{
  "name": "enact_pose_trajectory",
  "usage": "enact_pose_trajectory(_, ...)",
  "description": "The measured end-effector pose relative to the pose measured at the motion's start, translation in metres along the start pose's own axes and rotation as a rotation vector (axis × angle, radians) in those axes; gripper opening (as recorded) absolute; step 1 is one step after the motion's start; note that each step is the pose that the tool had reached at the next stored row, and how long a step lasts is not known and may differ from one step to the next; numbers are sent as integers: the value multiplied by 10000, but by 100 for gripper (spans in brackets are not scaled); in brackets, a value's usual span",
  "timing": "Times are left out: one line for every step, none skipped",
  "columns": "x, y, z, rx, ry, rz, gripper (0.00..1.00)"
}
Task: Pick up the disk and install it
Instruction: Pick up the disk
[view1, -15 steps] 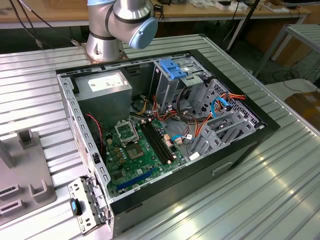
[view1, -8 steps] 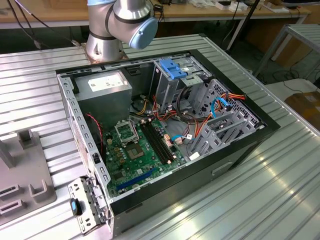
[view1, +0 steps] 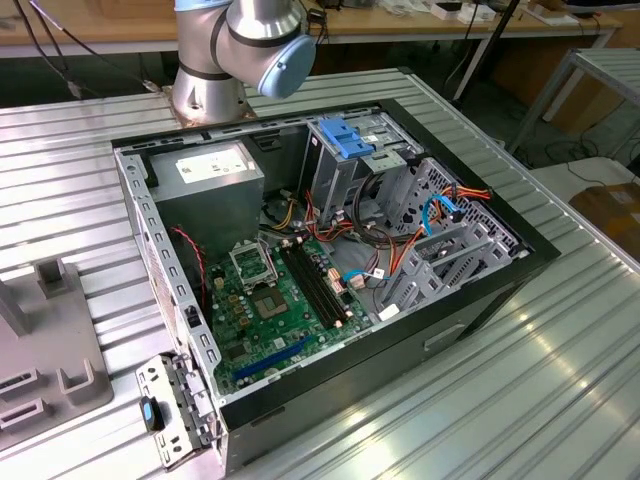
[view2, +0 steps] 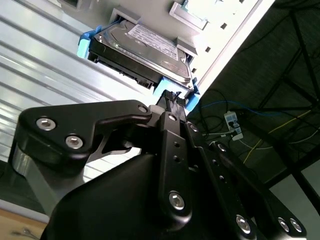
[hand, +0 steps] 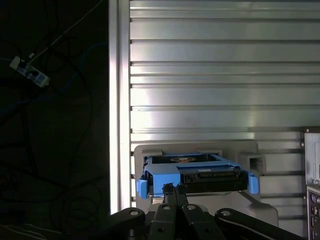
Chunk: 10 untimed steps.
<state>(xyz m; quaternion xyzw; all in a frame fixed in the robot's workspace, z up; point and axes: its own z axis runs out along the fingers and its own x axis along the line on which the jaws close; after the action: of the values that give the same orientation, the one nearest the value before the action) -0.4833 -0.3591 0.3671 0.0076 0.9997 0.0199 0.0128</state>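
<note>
Claw (view2: 173, 100): black linkage nearest the lens in both wrist views. Its tips are fully shut and show by the blue front rail of the disk. It is not pinching that rail: there is nothing between the tips.
Disk (view2: 142, 42): silver-grey hard drive, white label up, blue rails at its 2 ends. It is seated in a light grey holder (view2: 186, 14) on the ribbed metal bench (hand: 210, 75), near the bench edge.
Step in hand: judged as getting ready for the pick-up, with the disk not yet lifted.
Doing it well: a grip centred on the front rail should let the drive hang level. A pull in line with the holder's walls should keep the rails from binding. The plastic rail looks thin and may flex under a hard squeeze.
Holder block (hand: 250, 162): raised, just beside 1 rail end, so a skewed pull could catch there.
Computer case (view1: 470, 310): open on the bench in the exterior view, motherboard (view1: 270, 290) exposed.
Drive cage (view1: 345, 140): blue latch on top, at the case's far end.
Loose cables (view1: 440, 215): red, orange and blue, just beside the cage, a likely snag.
Arm base (view1: 205, 90): just behind the case.
Power strip (hand: 30, 72): on the dark floor past the bench edge.
</note>
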Motion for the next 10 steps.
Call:
enact_pose_trajectory(0, 0, 1, 0, 0, 0, 11)
enact_pose_trajectory(0, 0, 1, 0, 0, -1, 11)
enact_pose_trajectory(0, 0, 2, 0, 0, 0, 11)
enact_pose_trajectory(0, 0, 3, 0, -1, 0, 11)
enact_pose_trajectory(0, 0, 3, 0, 0, -8, 11)
enact_pose_trajectory(0, 0, 3, -2, 4, -86, 11)
enact_pose_trajectory(0, 0, 5, -12, 16, -430, 11)
enact_pose_trajectory(0, 0, 5, -22, 33, -851, 11)
enact_pose_trajectory(0, 0, 4, -30, 47, -1188, 11)
enact_pose_trajectory(0, 0, 4, -37, 58, -1454, 11)
